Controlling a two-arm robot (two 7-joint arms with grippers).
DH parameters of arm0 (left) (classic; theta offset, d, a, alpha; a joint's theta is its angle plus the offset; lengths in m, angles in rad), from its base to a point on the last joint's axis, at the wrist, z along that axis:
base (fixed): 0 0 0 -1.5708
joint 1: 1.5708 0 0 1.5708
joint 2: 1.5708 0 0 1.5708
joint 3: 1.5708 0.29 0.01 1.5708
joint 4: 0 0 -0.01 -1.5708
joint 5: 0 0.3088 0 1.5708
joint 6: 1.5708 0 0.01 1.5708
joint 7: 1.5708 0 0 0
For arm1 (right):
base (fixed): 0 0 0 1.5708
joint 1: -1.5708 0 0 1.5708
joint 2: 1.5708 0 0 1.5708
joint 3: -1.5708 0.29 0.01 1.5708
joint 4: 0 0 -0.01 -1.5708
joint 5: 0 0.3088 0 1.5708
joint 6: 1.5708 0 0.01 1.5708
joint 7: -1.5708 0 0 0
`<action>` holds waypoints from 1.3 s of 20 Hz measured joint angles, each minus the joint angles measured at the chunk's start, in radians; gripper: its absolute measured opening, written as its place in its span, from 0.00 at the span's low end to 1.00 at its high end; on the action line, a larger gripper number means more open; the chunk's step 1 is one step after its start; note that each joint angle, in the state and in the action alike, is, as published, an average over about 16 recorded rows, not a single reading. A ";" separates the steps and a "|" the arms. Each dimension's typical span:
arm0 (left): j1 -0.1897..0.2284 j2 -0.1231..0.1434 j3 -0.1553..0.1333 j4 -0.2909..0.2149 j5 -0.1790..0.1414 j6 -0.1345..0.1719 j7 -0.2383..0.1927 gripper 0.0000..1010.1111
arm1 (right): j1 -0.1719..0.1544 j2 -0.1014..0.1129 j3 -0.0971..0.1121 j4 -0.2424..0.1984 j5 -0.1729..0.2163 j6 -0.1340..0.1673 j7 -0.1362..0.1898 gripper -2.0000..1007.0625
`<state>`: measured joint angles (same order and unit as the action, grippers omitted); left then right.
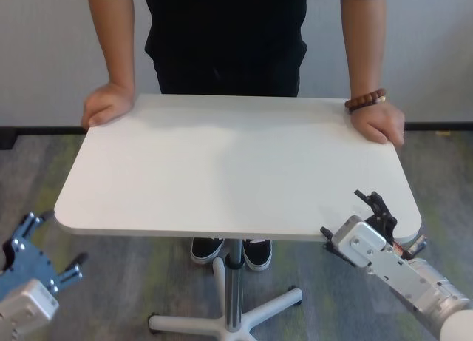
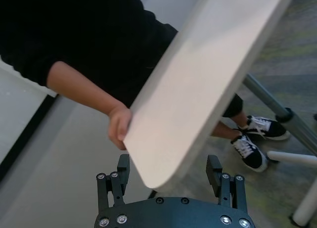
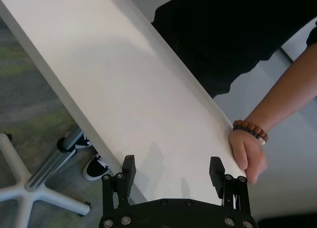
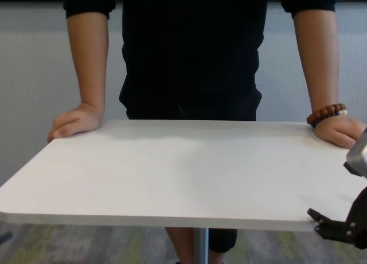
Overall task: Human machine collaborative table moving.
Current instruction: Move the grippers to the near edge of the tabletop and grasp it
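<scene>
Stage: early, lift not begun | table (image 1: 222, 163) stands on the floor between us and the human (image 1: 229, 38), who grips its far corners | our left hand (image 2: 171, 181) open at near-left corner | right hand (image 3: 173, 176) open, seemingly straddling near-right edge, unclamped.

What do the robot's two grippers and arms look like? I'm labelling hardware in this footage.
The left gripper has black pincer fingers on a blue bracket, with a silver-grey casing behind. The right gripper is all black, mounted on a silver-grey casing with visible screws and a ribbed cylindrical forearm.
</scene>
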<state>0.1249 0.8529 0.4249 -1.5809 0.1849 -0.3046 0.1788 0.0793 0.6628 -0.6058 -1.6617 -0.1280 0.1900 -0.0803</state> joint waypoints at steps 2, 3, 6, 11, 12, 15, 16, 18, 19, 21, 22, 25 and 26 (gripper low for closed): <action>0.005 0.000 0.008 0.001 0.023 -0.003 -0.003 0.99 | 0.002 -0.005 -0.005 0.007 -0.011 -0.006 0.006 1.00; 0.006 -0.001 0.013 0.002 0.035 -0.004 -0.005 0.99 | 0.003 -0.008 -0.008 0.010 -0.016 -0.009 0.010 1.00; 0.007 -0.008 0.027 0.007 0.067 -0.005 -0.010 0.99 | 0.007 -0.012 -0.014 0.018 -0.025 -0.021 0.028 1.00; 0.000 -0.030 0.050 0.019 0.117 -0.006 -0.018 0.99 | 0.007 -0.006 -0.020 0.011 -0.032 -0.026 0.070 1.00; -0.002 -0.035 0.053 0.022 0.126 -0.007 -0.019 0.99 | 0.006 -0.004 -0.021 0.006 -0.033 -0.025 0.078 1.00; -0.008 -0.049 0.063 0.027 0.150 -0.008 -0.022 0.99 | 0.001 0.004 -0.021 -0.011 -0.033 -0.016 0.103 1.00; -0.010 -0.053 0.065 0.028 0.157 -0.009 -0.023 0.99 | 0.000 0.006 -0.021 -0.017 -0.033 -0.012 0.111 1.00; -0.014 -0.061 0.068 0.031 0.168 -0.011 -0.024 0.99 | -0.004 0.011 -0.019 -0.029 -0.034 -0.003 0.124 1.00; -0.015 -0.065 0.068 0.031 0.173 -0.012 -0.024 0.99 | -0.006 0.013 -0.018 -0.035 -0.034 0.003 0.130 1.00; -0.018 -0.072 0.068 0.034 0.181 -0.015 -0.024 0.99 | -0.009 0.017 -0.016 -0.046 -0.038 0.015 0.140 1.00; -0.020 -0.076 0.068 0.036 0.185 -0.016 -0.024 0.99 | -0.010 0.018 -0.015 -0.051 -0.041 0.021 0.144 1.00; -0.028 -0.087 0.067 0.043 0.197 -0.020 -0.024 0.99 | -0.011 0.020 -0.013 -0.062 -0.053 0.041 0.154 1.00; -0.031 -0.091 0.067 0.046 0.202 -0.022 -0.023 0.99 | -0.010 0.020 -0.014 -0.063 -0.058 0.048 0.157 1.00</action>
<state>0.0940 0.7615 0.4914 -1.5346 0.3866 -0.3265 0.1556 0.0693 0.6833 -0.6194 -1.7245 -0.1859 0.2383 0.0768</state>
